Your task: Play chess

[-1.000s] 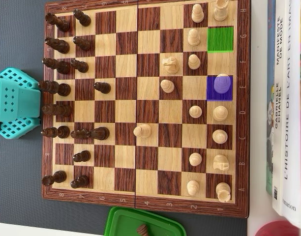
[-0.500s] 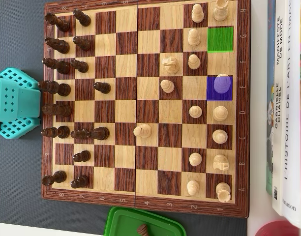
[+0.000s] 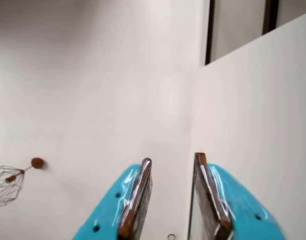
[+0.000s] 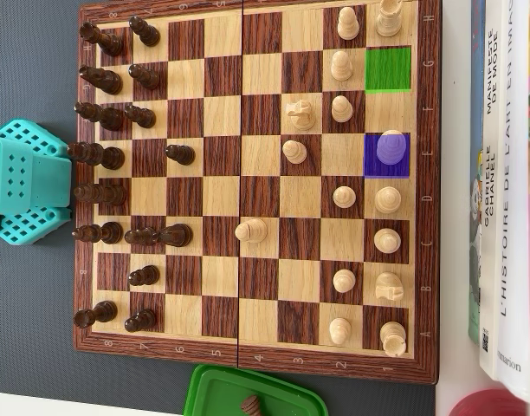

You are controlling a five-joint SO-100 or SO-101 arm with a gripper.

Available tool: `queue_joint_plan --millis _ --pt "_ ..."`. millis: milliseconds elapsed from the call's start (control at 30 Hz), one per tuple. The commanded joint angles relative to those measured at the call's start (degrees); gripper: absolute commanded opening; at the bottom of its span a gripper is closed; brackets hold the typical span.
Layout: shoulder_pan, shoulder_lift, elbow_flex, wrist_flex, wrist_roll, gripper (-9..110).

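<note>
A wooden chessboard (image 4: 222,186) fills the overhead view. Dark pieces (image 4: 105,158) crowd its left side and light pieces (image 4: 388,201) its right. One light piece (image 4: 391,146) stands on a square tinted blue at the right edge. Two squares above it, a square tinted green (image 4: 388,68) is empty. My teal arm (image 4: 22,182) sits off the board's left edge, clear of all pieces. In the wrist view my gripper (image 3: 173,158) is nearly shut, pointing at a bare white ceiling, with nothing between its teal fingers (image 3: 138,195).
A green tray (image 4: 222,394) below the board holds one dark piece (image 4: 250,404). Books (image 4: 507,191) lie along the right edge, with a red object (image 4: 490,404) at the bottom right. A wire lamp (image 3: 5,185) hangs from the ceiling in the wrist view.
</note>
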Motion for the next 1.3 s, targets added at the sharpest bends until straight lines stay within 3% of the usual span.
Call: queue_joint_plan --millis 0,1267 --pt "0.1 -0.6 1.1 -0.2 0.4 13" --pt "0.3 -0.6 1.1 1.1 -0.3 13"
